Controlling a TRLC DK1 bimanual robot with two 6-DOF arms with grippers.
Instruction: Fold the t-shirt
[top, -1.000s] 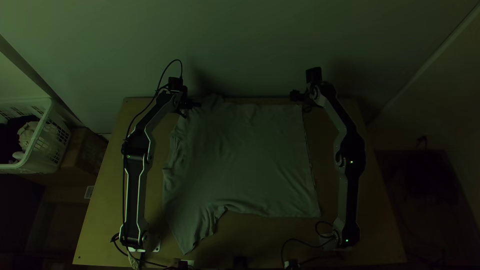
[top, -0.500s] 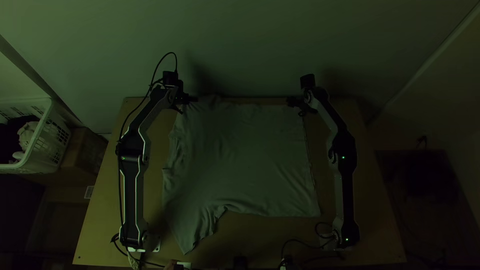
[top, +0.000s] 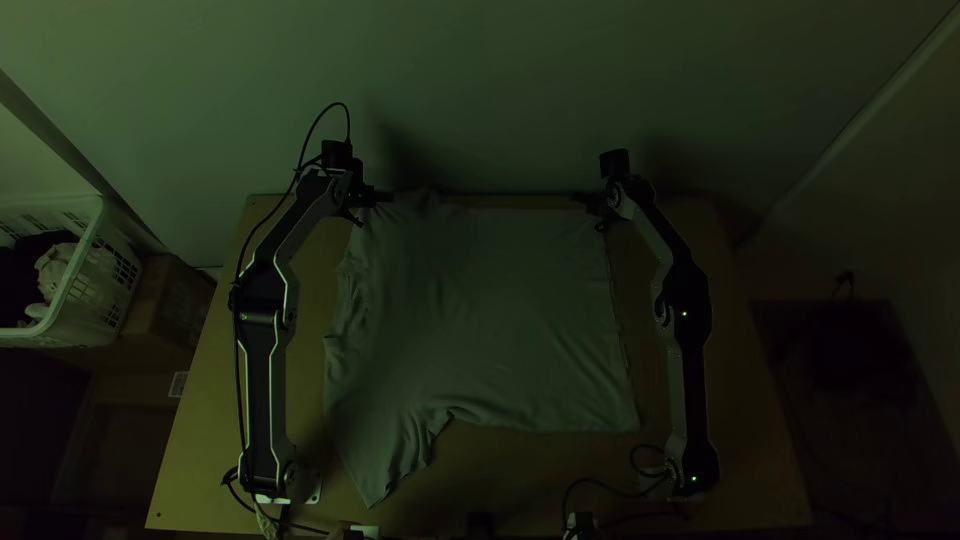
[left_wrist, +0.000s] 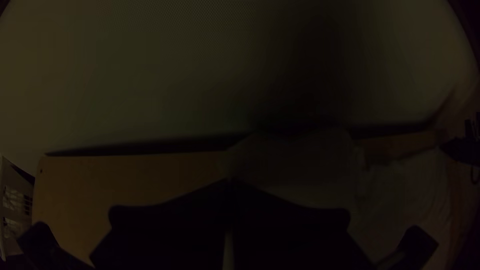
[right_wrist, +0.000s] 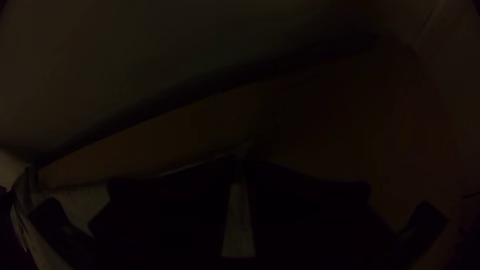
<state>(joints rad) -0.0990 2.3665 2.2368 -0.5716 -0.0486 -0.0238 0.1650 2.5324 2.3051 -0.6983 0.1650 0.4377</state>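
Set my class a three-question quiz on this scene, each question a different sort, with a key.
1. Multiple choice. How does the t-shirt lie?
a) rolled into a tube
b) mostly spread out, with some wrinkles
c) folded into a small square

2. True or false: the white basket is beside the left side of the table.

3. Fill the gap: the sleeve pointing towards the near edge lies closer to the base of the ____ arm.

Key: 1 b; 2 true; 3 left.
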